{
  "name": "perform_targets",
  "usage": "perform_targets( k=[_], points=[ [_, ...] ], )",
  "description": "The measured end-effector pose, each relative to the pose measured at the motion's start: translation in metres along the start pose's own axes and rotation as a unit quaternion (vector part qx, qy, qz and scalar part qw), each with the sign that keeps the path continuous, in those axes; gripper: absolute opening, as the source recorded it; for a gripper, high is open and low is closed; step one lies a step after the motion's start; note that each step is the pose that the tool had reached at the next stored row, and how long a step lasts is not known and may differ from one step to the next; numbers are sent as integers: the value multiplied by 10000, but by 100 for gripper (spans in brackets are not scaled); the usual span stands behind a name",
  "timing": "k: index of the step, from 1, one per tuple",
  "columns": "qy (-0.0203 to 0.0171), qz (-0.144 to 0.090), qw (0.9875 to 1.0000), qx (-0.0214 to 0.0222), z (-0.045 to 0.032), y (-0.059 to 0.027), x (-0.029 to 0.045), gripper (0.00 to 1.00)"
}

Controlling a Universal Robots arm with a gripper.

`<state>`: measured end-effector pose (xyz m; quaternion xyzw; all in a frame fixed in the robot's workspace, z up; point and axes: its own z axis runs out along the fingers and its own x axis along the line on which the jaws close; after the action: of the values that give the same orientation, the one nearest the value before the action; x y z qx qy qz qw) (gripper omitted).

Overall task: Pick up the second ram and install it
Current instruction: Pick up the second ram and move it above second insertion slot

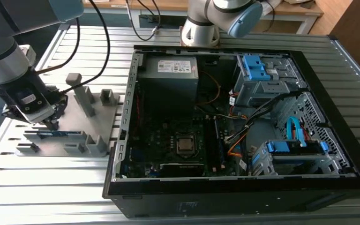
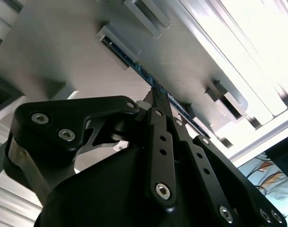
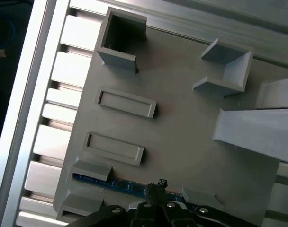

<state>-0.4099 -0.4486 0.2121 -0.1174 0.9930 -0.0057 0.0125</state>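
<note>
One tool (image 1: 50,123) in exterior view, low over grey fixture (image 1: 99,123) on slatted desk (image 1: 55,178), at exterior view's left of open computer case (image 1: 230,197). Second ram (image 1: 55,134) stands on edge in fixture slot, long axis left-right across view.

Second wrist view: tool (image 2: 156,94) tip at second ram (image 2: 134,66) edge.

First wrist view: tool (image 3: 156,187) at mid-length of second ram (image 3: 120,184), stick spanning between end blocks. Jaws shut; holding anything or not: cannot tell.

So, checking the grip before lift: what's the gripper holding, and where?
Cannot be told; the gripper is at the middle of the RAM stick, which stands in the grey holder.
</note>
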Motion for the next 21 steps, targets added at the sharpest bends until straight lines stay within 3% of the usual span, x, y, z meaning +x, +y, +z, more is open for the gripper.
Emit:
perform_targets(
  k=[9, 21],
  points=[
    [-8, -544, 9985, -13, 0, 0, 0, 10],
    [-16, -1129, 9936, -26, 0, 0, 0, 10]
  ],
)
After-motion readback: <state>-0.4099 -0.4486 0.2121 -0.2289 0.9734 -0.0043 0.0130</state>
